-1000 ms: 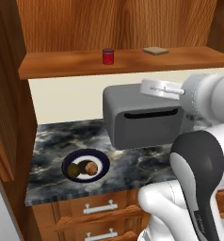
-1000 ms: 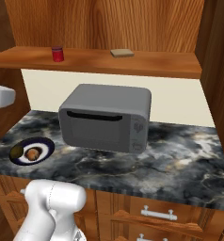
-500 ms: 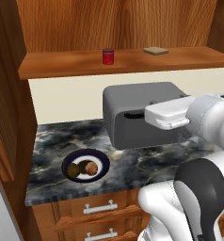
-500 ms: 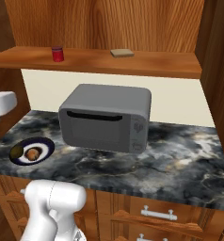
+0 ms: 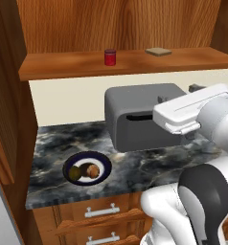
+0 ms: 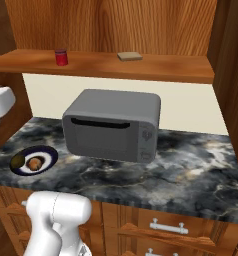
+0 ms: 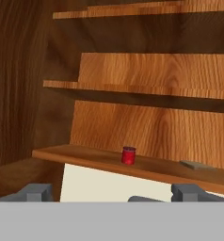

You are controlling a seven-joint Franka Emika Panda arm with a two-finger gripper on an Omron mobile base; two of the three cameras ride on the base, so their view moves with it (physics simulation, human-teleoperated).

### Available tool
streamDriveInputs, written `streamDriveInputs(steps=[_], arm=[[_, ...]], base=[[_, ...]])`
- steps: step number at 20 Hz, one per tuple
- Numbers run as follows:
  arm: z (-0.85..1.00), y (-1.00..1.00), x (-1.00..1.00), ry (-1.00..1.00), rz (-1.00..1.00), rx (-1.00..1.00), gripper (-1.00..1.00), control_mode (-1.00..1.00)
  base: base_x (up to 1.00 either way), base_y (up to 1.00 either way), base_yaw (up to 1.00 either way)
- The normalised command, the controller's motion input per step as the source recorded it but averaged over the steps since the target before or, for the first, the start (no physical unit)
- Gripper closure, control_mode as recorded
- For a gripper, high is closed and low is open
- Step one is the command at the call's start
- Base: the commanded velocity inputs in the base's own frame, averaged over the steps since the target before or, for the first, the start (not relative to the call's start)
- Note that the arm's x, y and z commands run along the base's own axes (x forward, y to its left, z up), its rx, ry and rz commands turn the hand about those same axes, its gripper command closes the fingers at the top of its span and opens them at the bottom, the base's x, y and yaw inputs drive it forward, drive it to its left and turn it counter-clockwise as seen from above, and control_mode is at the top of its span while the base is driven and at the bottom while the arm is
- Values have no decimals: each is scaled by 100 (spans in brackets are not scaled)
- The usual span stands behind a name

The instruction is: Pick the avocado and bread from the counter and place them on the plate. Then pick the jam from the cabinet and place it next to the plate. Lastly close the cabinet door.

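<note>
Red jam [image 7: 128,155] seen upright on lowest cabinet [image 7: 132,75] shelf, at 12 o'clock from pincer [image 7: 115,192], well apart. Pincer spread wide, empty, aimed for reach. Avocado [image 5: 75,172] and bread [image 5: 91,170] already laid on plate [image 5: 87,158] on desk [image 5: 135,162].

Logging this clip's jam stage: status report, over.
Gripper open, empty, facing the cabinet shelf. Jam upright on the bottom shelf, untouched. Avocado and bread already on the plate. Microwave sits below; nothing blocks the jam.
</note>
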Motion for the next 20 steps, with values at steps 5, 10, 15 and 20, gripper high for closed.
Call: streamDriveInputs(steps=[5,10,15,20], arm=[[0,0,17,0,-6,0,-100,-100],[0,-15,34,0,-13,1,-100,-100],[0,-24,28,0,-1,2,-100,-100],[0,-20,29,0,3,3,-100,-100]], base=[[0,0,0],[0,0,0],[0,0,0],[0,0,0]])
